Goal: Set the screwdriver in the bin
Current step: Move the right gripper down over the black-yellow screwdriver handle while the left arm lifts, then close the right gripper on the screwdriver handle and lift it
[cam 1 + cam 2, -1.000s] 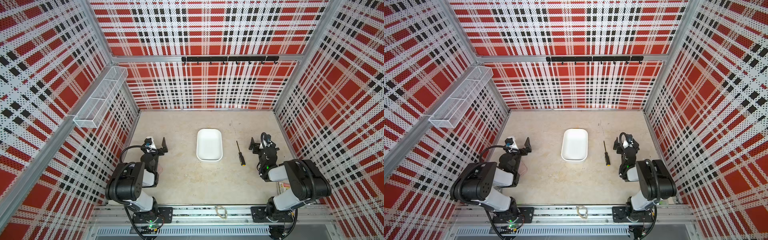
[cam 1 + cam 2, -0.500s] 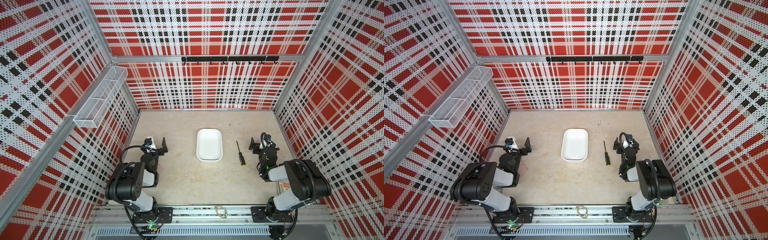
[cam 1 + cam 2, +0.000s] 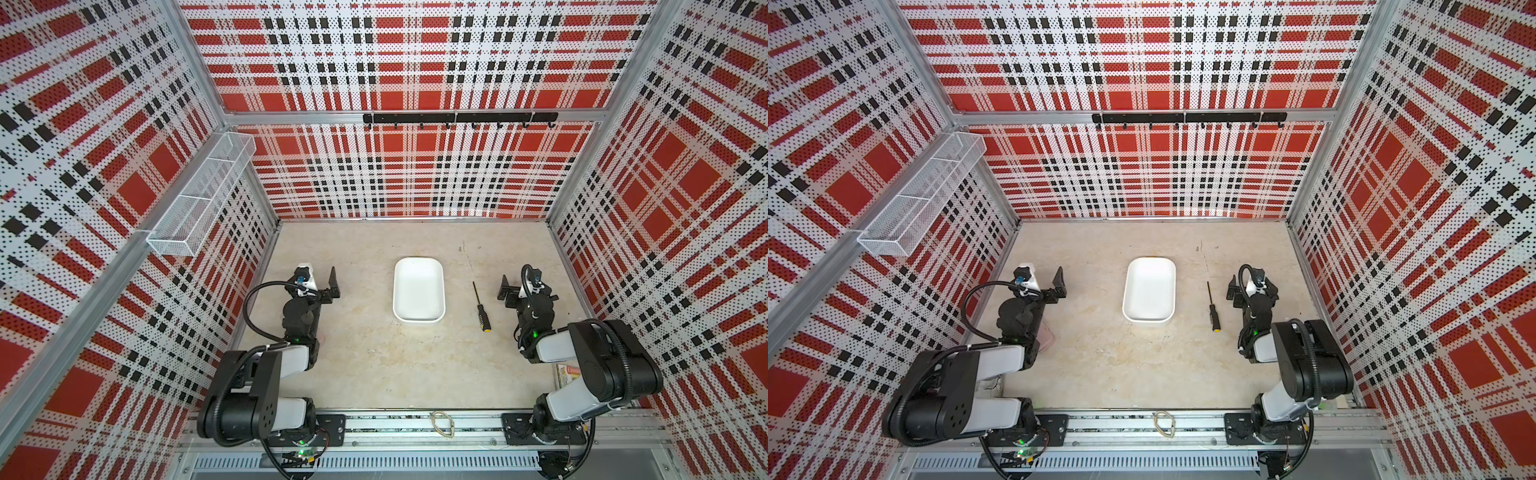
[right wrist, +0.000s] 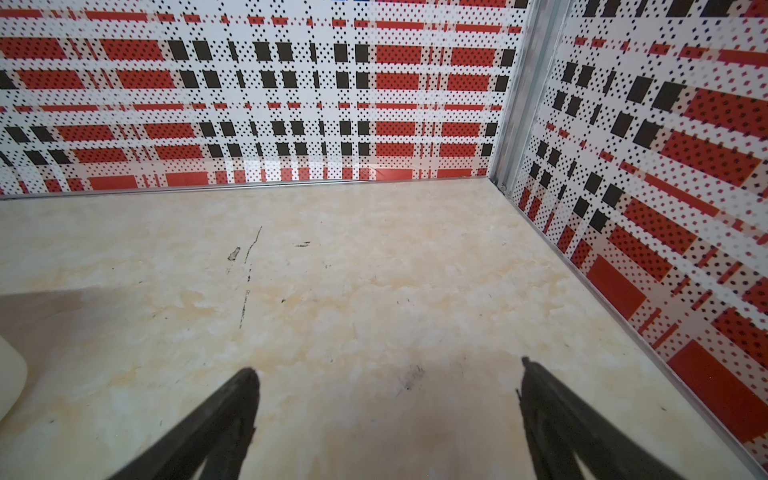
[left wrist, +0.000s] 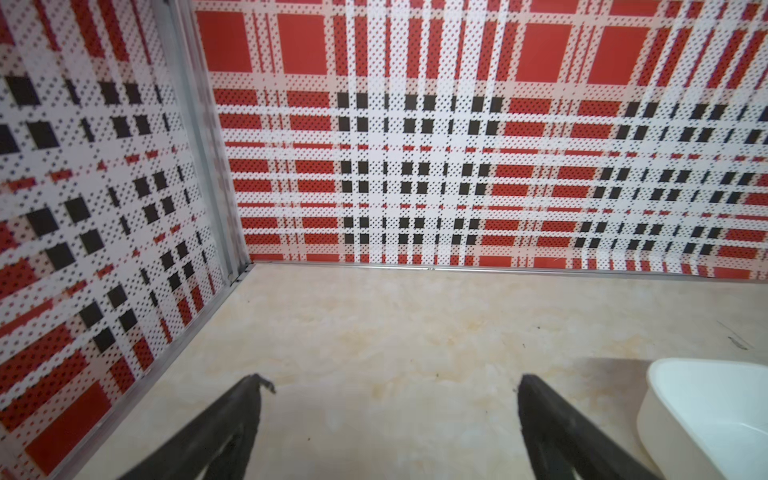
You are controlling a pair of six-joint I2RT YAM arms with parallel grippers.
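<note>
Right of the desk's centre, the screwdriver is lying flat on the bare marbled surface. Its thin dark shaft is pointing toward the back edge and its yellow-orange butt toward the front edge. It is resting between the shallow white plastic bin, which is sitting empty at mid-desk, and the right gripper, and is touching neither.

I am watching that gripper from its wrist camera. Its black jaws are standing wide apart with only desk between them, near the right edge. The left gripper is likewise gaping and holding nothing toward the left edge, with a corner of the bin showing beside it.

From my console I am judging the tool to be light and stiff, but slim and round enough to roll or skid if it is nudged. The metal shaft is looking too thin and slick for a sure pinch. I am therefore favouring the thicker black handle, with the jaws closing across it from above. The right arm is sitting nearest. Since the bin is longer than the tool, I am expecting the screwdriver to lie flat inside once released low.
</note>
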